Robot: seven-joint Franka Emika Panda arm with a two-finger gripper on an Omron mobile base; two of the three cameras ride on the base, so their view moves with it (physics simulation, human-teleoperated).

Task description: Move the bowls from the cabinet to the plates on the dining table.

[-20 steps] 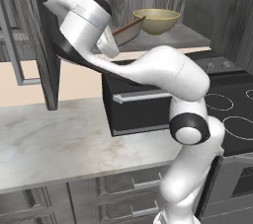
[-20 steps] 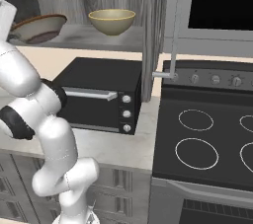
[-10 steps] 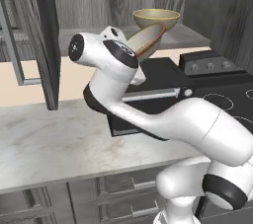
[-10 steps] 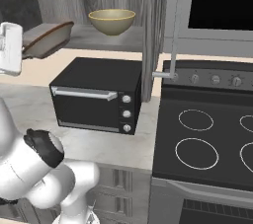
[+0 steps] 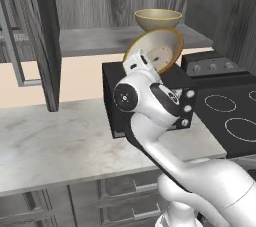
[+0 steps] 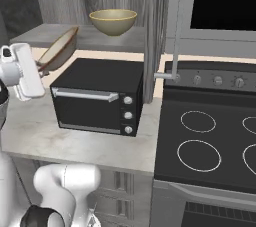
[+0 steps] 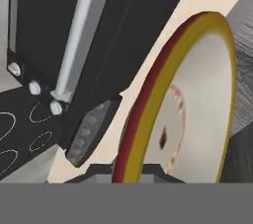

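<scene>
Fingers [image 7: 94, 127] pinched shut on the gold rim of a round tan bowl [image 5: 156, 52], tilted above the black toaster oven [image 6: 97, 96]. Carrying well means keeping the grip firm and swinging clear of the dark grey cabinet [image 5: 47, 41].

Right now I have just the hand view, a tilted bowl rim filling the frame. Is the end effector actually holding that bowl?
Observer: Yes. The end effector is shut on the rim of the held bowl, which is out of the cabinet, tipped on edge above the toaster oven.
Operator: Any bowl left on the shelf?
Observer: One, the second bowl, upright on the cabinet shelf.
Operator: What lies beside the oven?
Observer: A black stovetop to its right.
</scene>
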